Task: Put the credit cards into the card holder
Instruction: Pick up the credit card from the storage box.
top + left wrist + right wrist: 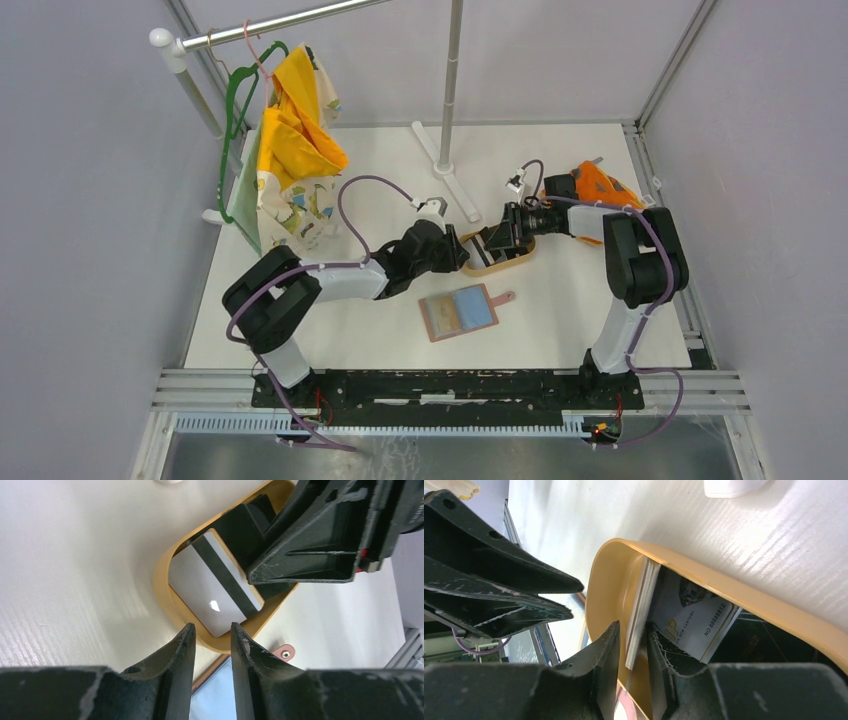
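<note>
Tabletop [570,320], white and fenced by a metal frame, carries the whole arrangement. A clothes rack [280,25] stands at its far left corner, with a yellow cloth [290,130] on a pink hanger [232,110]. An orange item [600,185] lies at the far right.

Left arm [330,280] and right arm [640,260] reach inward from the near edge and meet nose to nose over an oval wooden tray [162,585] near the table's middle.

Left gripper [212,626]: fingers slightly parted with nothing between them, poised above the tray's rounded end on the side nearest the card holder [460,312].

Right gripper [634,626]: fingertips sit on either side of a thin stack [639,605] of credit cards [210,590] standing on edge against the tray wall. The gap is narrow, and whether the fingers actually press the stack cannot be told.

Card holder: lies open and flat on the table just nearer than the tray, blue-grey pockets upward inside a reddish-brown border.

Credit cards: those in sight are all inside the tray. A silver one with a black stripe faces the left wrist camera at the rounded end, with dark ones [245,525] beyond it. A pale printed card [689,625] leans behind the stack.

Strap tab [285,654]: juts from the holder's right side and has a small metal snap.
</note>
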Robot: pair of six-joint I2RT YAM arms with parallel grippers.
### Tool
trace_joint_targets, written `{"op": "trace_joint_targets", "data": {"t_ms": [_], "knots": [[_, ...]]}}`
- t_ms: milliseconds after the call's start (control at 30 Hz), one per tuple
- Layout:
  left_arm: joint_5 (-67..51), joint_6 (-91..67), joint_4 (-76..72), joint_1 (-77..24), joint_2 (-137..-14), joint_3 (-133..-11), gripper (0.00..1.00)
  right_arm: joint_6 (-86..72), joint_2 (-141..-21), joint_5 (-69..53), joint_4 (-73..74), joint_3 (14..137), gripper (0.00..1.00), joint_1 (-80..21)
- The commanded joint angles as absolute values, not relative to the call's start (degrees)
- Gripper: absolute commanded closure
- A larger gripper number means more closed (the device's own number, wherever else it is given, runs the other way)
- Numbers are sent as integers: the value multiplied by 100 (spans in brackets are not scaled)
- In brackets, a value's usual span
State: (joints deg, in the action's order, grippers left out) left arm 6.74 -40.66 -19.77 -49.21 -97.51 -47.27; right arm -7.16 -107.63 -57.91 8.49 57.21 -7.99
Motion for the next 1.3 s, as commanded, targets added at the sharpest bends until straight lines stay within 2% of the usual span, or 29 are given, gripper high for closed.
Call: {"op": "trace_joint_targets", "data": {"t_ms": [0, 267, 333, 600, 833, 967, 1033, 1100, 1267], "knots": [[566, -3793, -2211, -4916, -9331, -4708, 61, -712, -10582, -5750, 729, 5851, 71, -710], [570, -3656, -2203, -4921, -8684, -4428, 58, -693, -10527, -5419, 698, 5768, 94, -535], [567, -3590, -2210, -4917, -8409, -4303, 57, -625, -10421, -5262, 693, 5748, 96, -478], [526, -3349, -2958, -4944, -6429, -2977, 49, -320, -9571, -5421, 580, 5512, 100, -126], [254, -3260, -3305, -4936, -5036, -2059, 25, -657, -8867, -6279, -146, 5095, 100, -48], [32, -3447, -3648, -4934, -4777, -1627, 15, -1677, -8333, -6910, -1505, 4458, 100, -52], [-143, -3710, -4458, -4927, -4670, -1145, 7, -2130, -7981, -7058, -2094, 4085, 100, -53], [-286, -3921, -5126, -4935, -4652, -780, 6, -2441, -7596, -7078, -2749, 3679, 100, -55], [-513, -3963, -5476, -4968, -5015, -757, 6, -2562, -6773, -7012, -3579, 2885, 100, -202]]}}
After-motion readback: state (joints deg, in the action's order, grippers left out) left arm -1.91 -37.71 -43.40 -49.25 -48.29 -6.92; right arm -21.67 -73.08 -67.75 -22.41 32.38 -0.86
